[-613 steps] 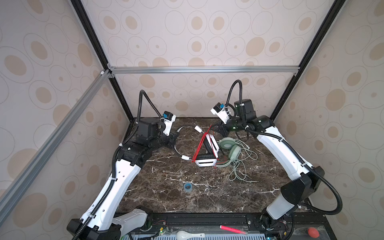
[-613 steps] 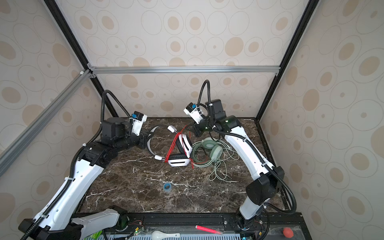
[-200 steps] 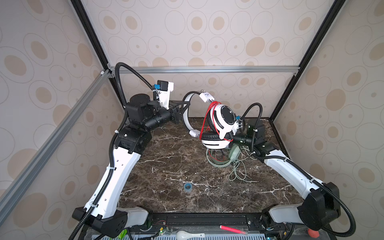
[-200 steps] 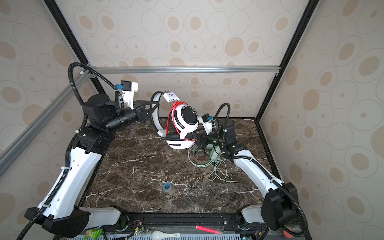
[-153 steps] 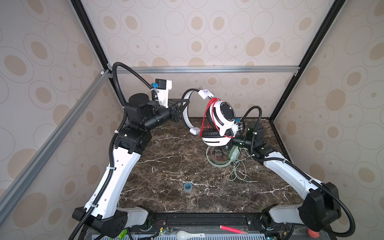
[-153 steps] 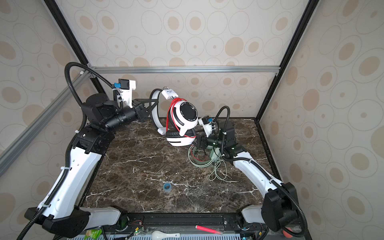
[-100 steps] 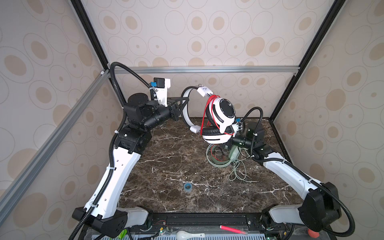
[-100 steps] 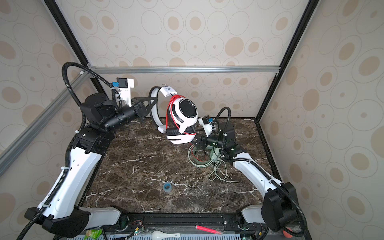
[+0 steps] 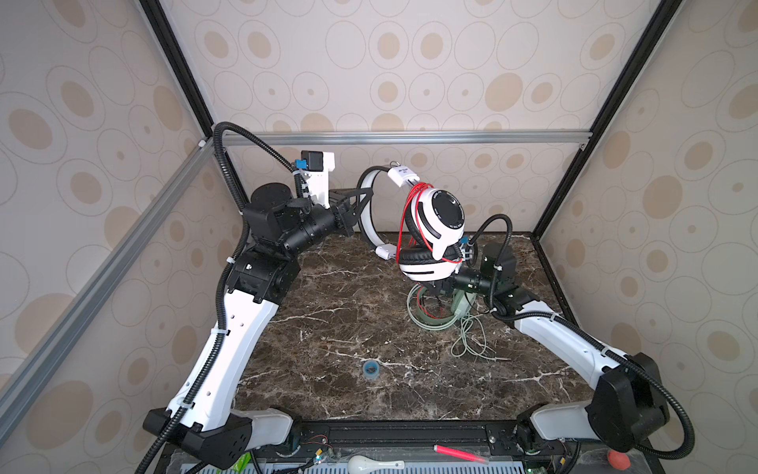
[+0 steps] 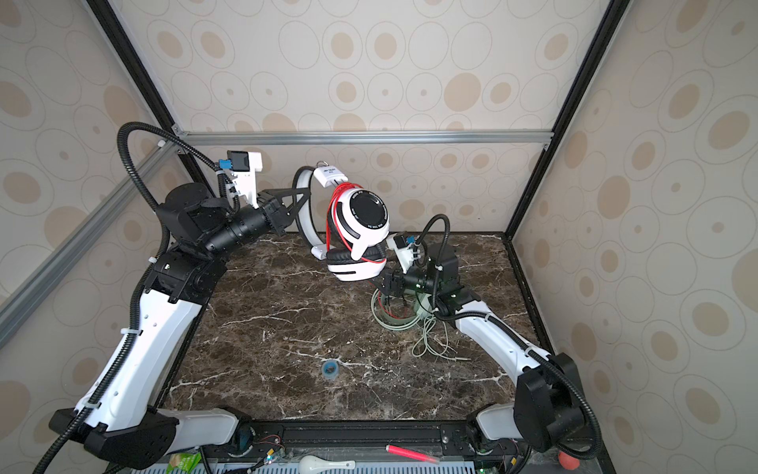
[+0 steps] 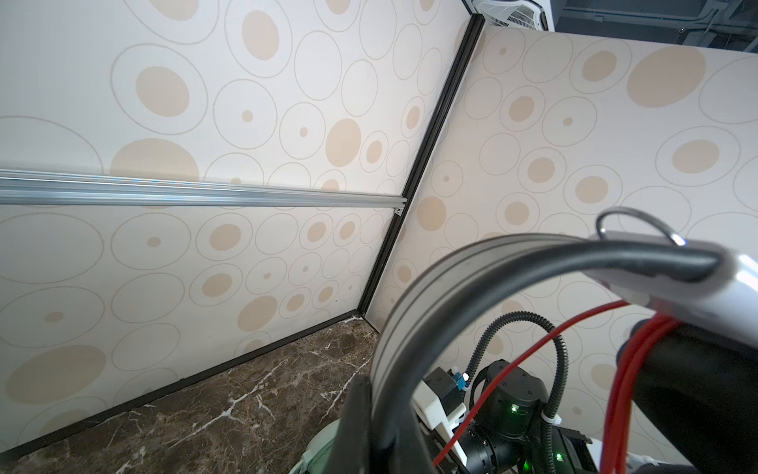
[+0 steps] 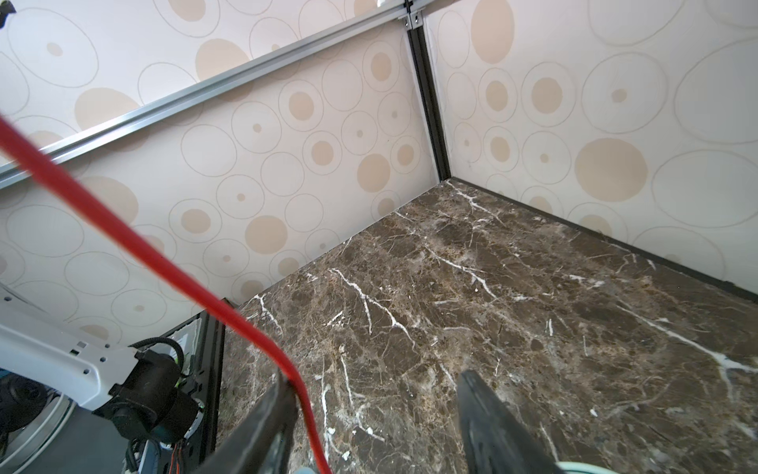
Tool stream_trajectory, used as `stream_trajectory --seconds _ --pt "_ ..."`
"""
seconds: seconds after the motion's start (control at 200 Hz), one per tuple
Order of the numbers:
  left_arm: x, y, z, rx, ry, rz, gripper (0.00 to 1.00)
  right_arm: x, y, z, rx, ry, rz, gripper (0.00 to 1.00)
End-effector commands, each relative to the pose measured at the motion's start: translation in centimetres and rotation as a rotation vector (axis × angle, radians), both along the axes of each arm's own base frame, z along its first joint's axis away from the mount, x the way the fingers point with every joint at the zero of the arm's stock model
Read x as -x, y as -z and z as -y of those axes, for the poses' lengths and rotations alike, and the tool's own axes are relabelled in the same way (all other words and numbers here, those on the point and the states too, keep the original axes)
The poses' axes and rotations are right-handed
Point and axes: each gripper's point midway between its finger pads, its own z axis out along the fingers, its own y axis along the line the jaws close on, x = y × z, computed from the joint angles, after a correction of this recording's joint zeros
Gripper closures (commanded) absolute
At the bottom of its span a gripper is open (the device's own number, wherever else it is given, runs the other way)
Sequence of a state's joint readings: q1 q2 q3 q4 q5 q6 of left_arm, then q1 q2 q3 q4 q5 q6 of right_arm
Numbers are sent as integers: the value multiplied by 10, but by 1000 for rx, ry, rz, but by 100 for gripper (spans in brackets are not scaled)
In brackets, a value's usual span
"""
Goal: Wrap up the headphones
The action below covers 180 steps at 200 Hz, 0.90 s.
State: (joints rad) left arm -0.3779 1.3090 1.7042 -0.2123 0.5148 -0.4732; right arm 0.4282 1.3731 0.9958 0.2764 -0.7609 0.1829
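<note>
**White-and-black pair held aloft by its headband, mint-green pair flat on the surface**

Top views: In both top views the left claw [image 9: 361,202] is clenched on the headband of the white-and-black headphones [image 9: 441,213], holding them in the air over the rear of the marble surface [image 9: 328,328]. The headband arc stands roughly upright. One ear cup faces the camera with its black disc, and the other lies level beneath it, cushion up. The red cord [image 9: 404,223] loops over the upper cup and hangs down. Under the raised pair, the mint-green headphones [image 10: 393,318] lie flat at the rear right, with their pale cord [image 10: 430,344] trailing in loose loops toward the front. The right claw [image 10: 385,289] sits low, just below the level cup and above the mint-green pair. A small blue ring [image 9: 370,368] lies well apart, near the front middle.

Left wrist: The grey-and-black headband [image 11: 410,312] curves up out of the claw's fingers [image 11: 356,414], which are clamped around it. Strands of red cord run beside it.

Right wrist: The right claw [image 12: 375,375] is released, its fingers spread apart over bare marble. The red cord [image 12: 164,262] runs slantwise down against one finger, not pinched between the two.
</note>
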Motion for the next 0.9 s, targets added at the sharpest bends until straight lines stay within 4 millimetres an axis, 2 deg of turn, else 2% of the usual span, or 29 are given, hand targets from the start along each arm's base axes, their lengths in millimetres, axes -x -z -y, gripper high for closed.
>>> stream_trajectory --seconds 0.0,0.235,0.57,0.66,0.825,0.895 --pt "9 -44 -8 103 -10 89 100 9 11 -9 2 -47 -14 36" --pt "6 -50 -10 118 -20 95 100 16 34 -16 15 -56 -58 36" --pt "8 -53 -15 135 -32 93 100 5 63 -22 7 -48 -112 40" --pt "8 -52 -16 132 -39 87 100 4 66 -23 8 -50 -114 44" --pt "-1 -51 -25 147 -100 74 100 5 71 -26 10 -65 -128 62" --pt "-3 -52 -26 152 -102 75 100 7 72 -26 10 -66 -129 65"
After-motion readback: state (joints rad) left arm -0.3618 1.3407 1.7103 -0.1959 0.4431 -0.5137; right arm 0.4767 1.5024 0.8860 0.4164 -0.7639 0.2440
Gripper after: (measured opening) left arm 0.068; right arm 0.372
